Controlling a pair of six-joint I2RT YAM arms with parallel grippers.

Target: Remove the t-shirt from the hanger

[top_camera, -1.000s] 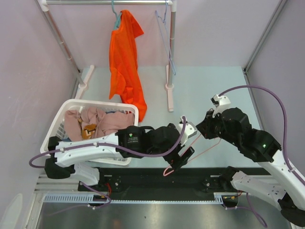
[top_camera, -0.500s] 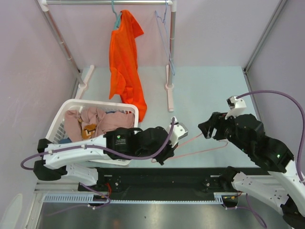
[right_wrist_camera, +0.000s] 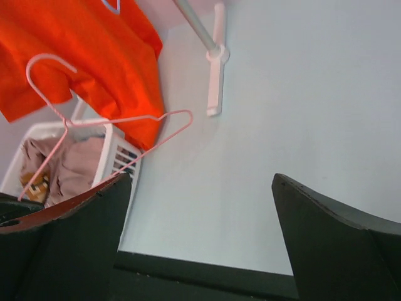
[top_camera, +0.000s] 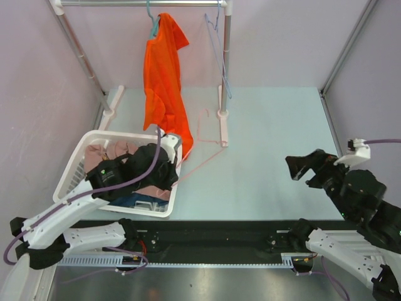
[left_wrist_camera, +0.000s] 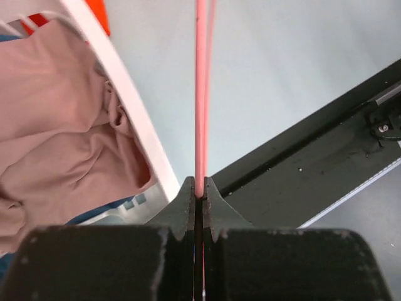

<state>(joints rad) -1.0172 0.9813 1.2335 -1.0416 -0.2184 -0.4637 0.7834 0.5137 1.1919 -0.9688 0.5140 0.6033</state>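
An orange t-shirt (top_camera: 164, 81) hangs from a teal hanger (top_camera: 152, 24) on the rail at the back. My left gripper (top_camera: 176, 164) is over the right end of the white basket (top_camera: 81, 150), shut on a bare pink hanger (left_wrist_camera: 200, 94). The hanger's thin wire (right_wrist_camera: 119, 119) reaches out over the floor toward the rack foot. A pinkish garment (left_wrist_camera: 56, 125) lies in the basket. At the right, high over the floor, my right gripper (top_camera: 301, 168) stands open with nothing between its fingers (right_wrist_camera: 81, 238).
The clothes rack has a top rail (top_camera: 138, 3), a right post (top_camera: 223, 63) and white feet (top_camera: 222, 128) on the pale floor. A lavender hanger (top_camera: 216, 50) hangs by the post. A black rail (top_camera: 219, 235) runs along the near edge.
My left gripper shut on the pink hanger and carried it left, over the basket. My right gripper let go of it, opened wide and pulled back to the right.
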